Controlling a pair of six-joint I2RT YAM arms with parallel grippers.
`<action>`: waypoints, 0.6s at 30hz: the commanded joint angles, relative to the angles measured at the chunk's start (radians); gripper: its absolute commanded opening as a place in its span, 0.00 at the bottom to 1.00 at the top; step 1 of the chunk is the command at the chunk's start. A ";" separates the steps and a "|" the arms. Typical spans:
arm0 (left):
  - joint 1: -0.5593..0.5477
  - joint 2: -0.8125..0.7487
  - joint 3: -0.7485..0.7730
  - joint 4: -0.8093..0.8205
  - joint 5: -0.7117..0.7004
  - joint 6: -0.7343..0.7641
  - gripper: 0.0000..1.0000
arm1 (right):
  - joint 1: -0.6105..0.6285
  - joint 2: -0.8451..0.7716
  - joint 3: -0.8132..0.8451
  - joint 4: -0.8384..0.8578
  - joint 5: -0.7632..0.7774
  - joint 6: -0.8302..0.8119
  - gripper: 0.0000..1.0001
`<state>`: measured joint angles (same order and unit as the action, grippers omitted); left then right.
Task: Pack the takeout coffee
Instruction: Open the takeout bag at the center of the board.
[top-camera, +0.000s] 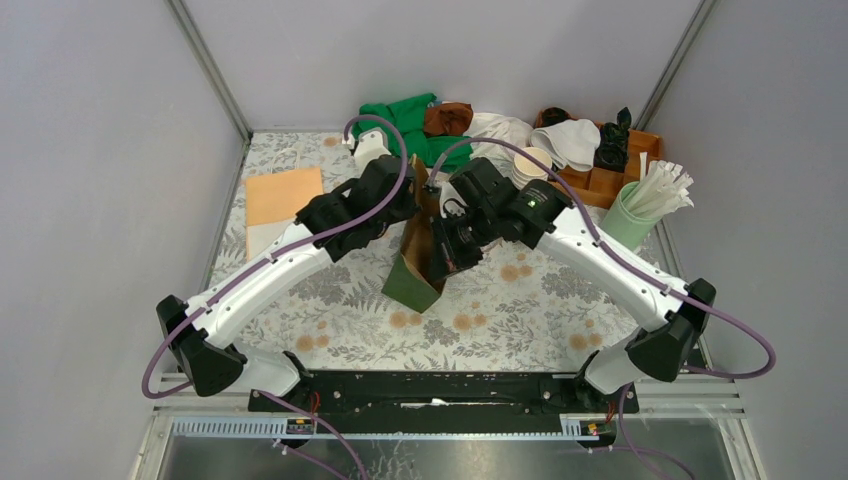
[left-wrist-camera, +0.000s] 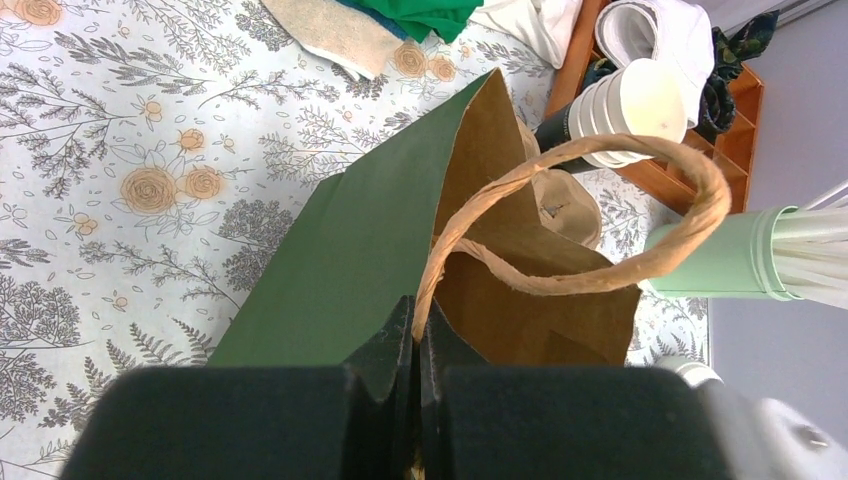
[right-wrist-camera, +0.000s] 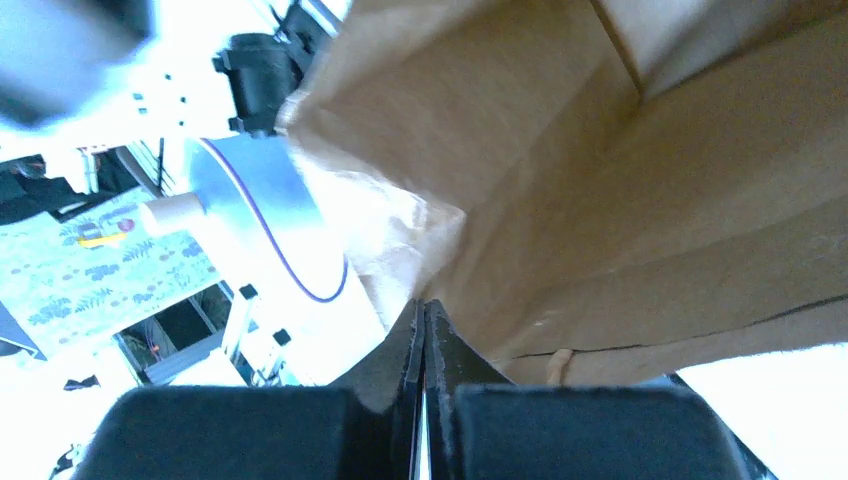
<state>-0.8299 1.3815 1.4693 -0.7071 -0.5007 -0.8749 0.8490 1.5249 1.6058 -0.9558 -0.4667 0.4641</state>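
A green paper bag (top-camera: 408, 282) with a brown inside lies tilted at mid-table, its mouth facing the far side. My left gripper (top-camera: 418, 195) is shut on the bag's rim at the foot of its twisted paper handle (left-wrist-camera: 600, 150), and the left wrist view shows the gripper (left-wrist-camera: 418, 322) pinching that brown edge beside the green side (left-wrist-camera: 350, 240). My right gripper (top-camera: 440, 265) is shut on nothing inside the bag's mouth, and in the right wrist view its fingertips are against brown paper (right-wrist-camera: 600, 180).
A stack of lidless cups (top-camera: 530, 163) (left-wrist-camera: 630, 105) leans by a wooden organizer (top-camera: 610, 182) at the back right. A mint holder of white straws (top-camera: 640, 208) (left-wrist-camera: 720, 265) stands beside it. Cloths (top-camera: 400, 120) are piled at the back, orange sheets (top-camera: 283, 195) on the left.
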 joint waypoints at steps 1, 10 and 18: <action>0.006 -0.003 0.028 0.059 0.038 -0.008 0.00 | 0.007 -0.050 -0.014 0.161 -0.031 0.040 0.00; 0.005 -0.026 -0.011 0.059 0.164 -0.024 0.00 | 0.012 -0.004 0.020 0.122 0.281 -0.050 0.00; 0.006 -0.044 -0.025 0.057 0.144 -0.006 0.00 | 0.012 -0.054 0.124 0.074 0.362 -0.122 0.00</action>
<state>-0.8234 1.3804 1.4555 -0.6849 -0.3733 -0.8890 0.8585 1.5223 1.6638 -0.8856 -0.1768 0.4046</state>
